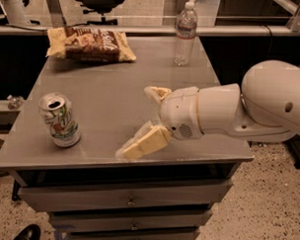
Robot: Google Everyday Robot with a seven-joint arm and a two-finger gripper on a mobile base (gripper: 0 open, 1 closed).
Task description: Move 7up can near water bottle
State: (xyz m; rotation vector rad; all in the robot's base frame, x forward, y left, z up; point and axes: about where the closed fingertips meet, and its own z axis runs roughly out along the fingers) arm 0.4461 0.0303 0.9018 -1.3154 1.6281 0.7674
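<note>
The 7up can [60,120], white and green with an open silver top, stands upright near the front left corner of the grey table [111,96]. The water bottle [185,33], clear with a white cap and a label band, stands at the table's far right edge. My gripper [140,120] hangs over the front middle of the table, to the right of the can and well apart from it. Its two cream fingers [144,143] are spread wide and hold nothing.
A chip bag [88,44] lies at the far left of the table. The table has drawers [130,200] below its front edge. A counter and an office chair [100,0] stand behind it. A dark shoe [26,233] shows on the floor at lower left.
</note>
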